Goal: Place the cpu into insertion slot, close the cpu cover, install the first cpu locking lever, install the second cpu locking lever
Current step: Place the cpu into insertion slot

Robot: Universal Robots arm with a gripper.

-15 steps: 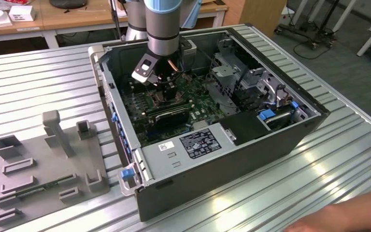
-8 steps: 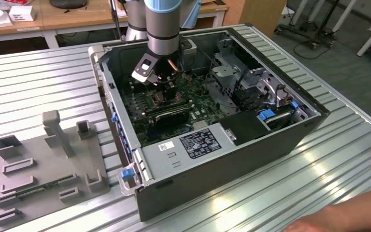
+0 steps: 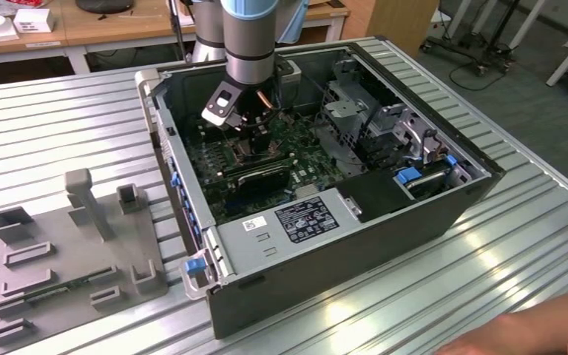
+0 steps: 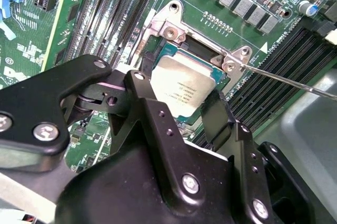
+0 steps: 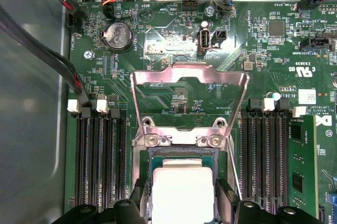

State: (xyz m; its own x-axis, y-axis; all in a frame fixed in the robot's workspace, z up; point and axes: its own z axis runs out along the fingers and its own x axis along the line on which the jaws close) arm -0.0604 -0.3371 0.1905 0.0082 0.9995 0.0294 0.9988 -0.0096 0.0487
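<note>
Clamping opposite edges of the cpu [image 4: 184, 89], seemingly light, stiff and fragile, the gripper [image 3: 252, 132] sits toward the exterior view's eleven o'clock.

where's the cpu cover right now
In the first wrist view the silvery metal frame cpu cover stands flipped open, hinged at the black-framed socket under the pale square cpu, between two banks of memory slots.
</note>
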